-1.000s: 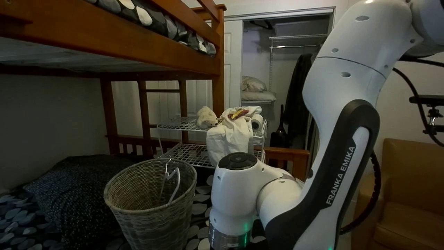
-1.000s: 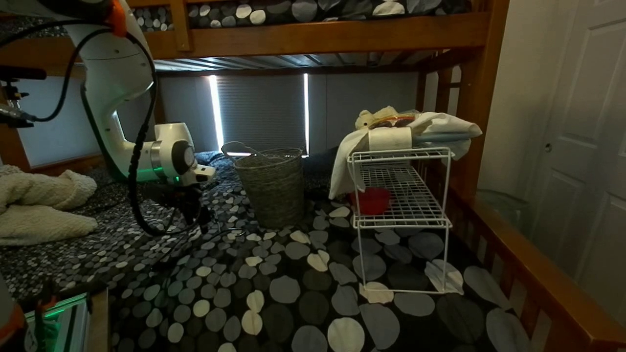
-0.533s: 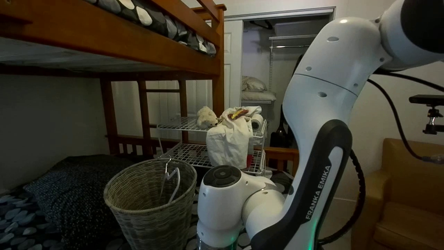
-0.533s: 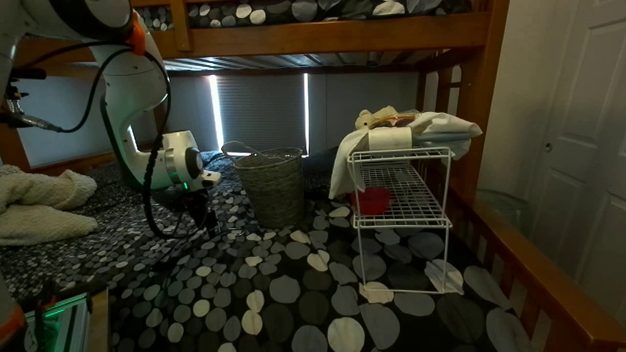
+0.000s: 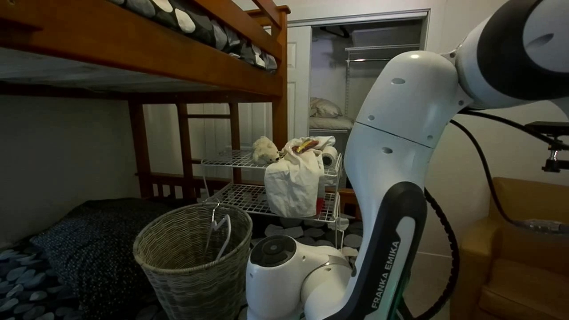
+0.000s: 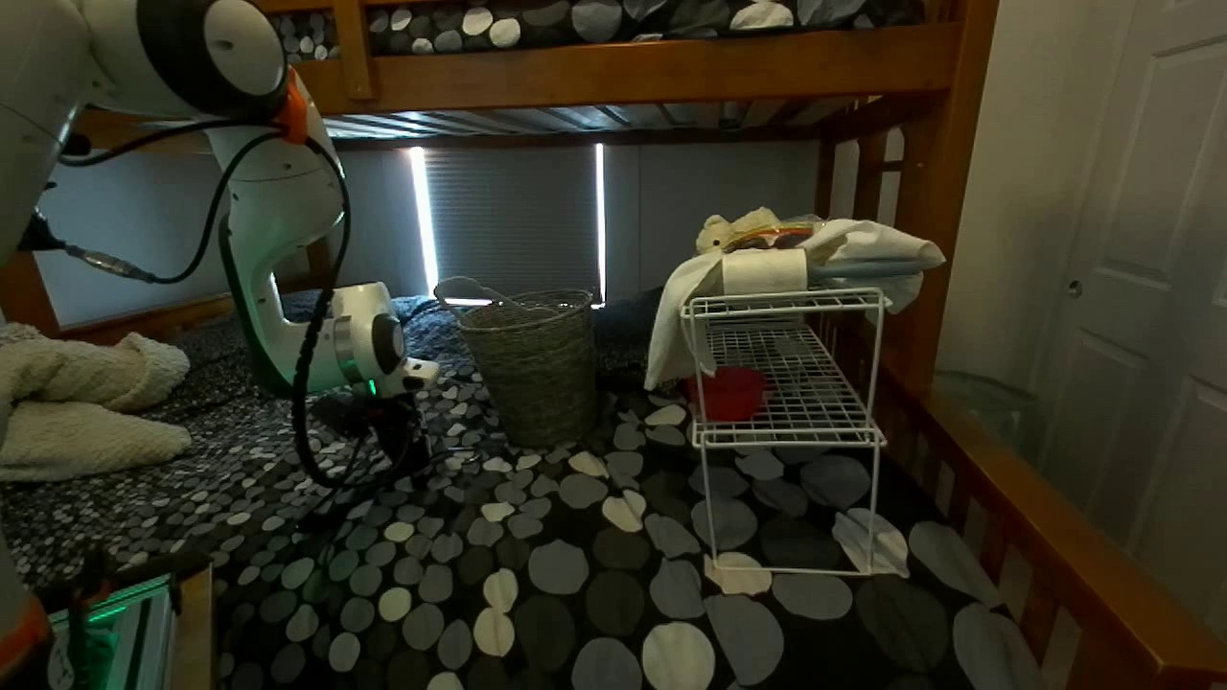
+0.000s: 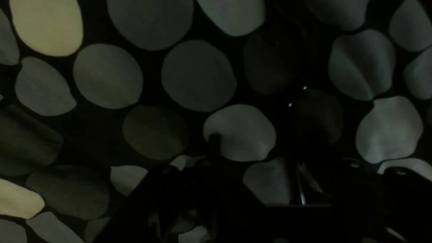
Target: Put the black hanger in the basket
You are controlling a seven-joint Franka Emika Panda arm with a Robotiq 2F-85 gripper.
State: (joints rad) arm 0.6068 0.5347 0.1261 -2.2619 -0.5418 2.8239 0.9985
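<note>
The hand has its fingers apart, a gap showing between them in the wrist view. In an exterior view, just right of it lies the black hanger, mostly lost in darkness; whether they touch, I cannot tell. Further right, the basket stands upright.

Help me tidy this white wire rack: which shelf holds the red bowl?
The lower shelf of the white wire rack. It holds the red bowl; the upper shelf carries the plush bear and white cloth instead.
</note>
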